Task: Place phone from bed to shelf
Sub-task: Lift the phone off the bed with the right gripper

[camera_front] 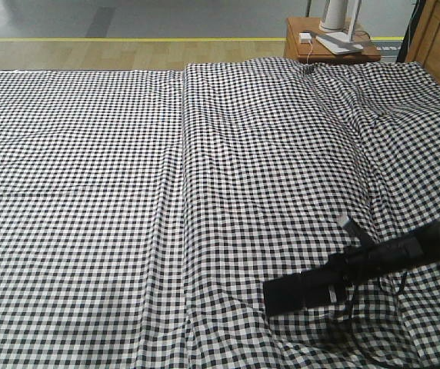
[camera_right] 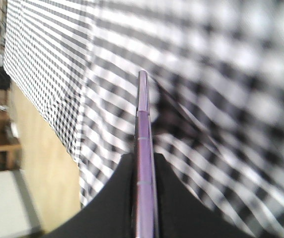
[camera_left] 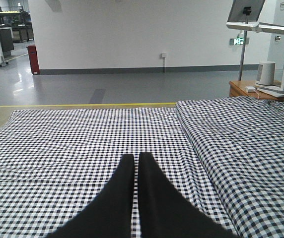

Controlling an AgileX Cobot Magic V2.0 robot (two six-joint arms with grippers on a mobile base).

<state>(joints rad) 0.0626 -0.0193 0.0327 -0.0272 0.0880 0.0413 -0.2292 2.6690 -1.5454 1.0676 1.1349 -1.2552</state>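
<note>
R gripper (camera_right: 144,159) is pinching the phone (camera_right: 143,114). On R wrist cam I see it edge-on, pinkish metal edge running straight up the frame, one black finger (camera_right: 114,203) on each flat face. Cloth behind it is blurred, so I can't tell if the phone's far end touches the bed (camera_front: 89,192) or sits just above it.

Front cam: R arm comes in from the lower-right corner and lies low across the near-right part of the bed, with the gripper end pointing left. The phone itself I can't make out there, just a black block at the tip. Dark shadow and cable on the cloth under the arm.

L gripper (camera_left: 133,157): fingers (camera_left: 114,203) pressed nearly together w/ only a thin slit between, nothing in them. It hangs over the bed, aimed along the cloth toward the far edge.

Side table (camera_front: 295,48) stands just past the bed's far-right corner w/ white items on top. Pale wood furniture shows at the top-right corner in front cam; can't tell if that's the shelf.
</note>
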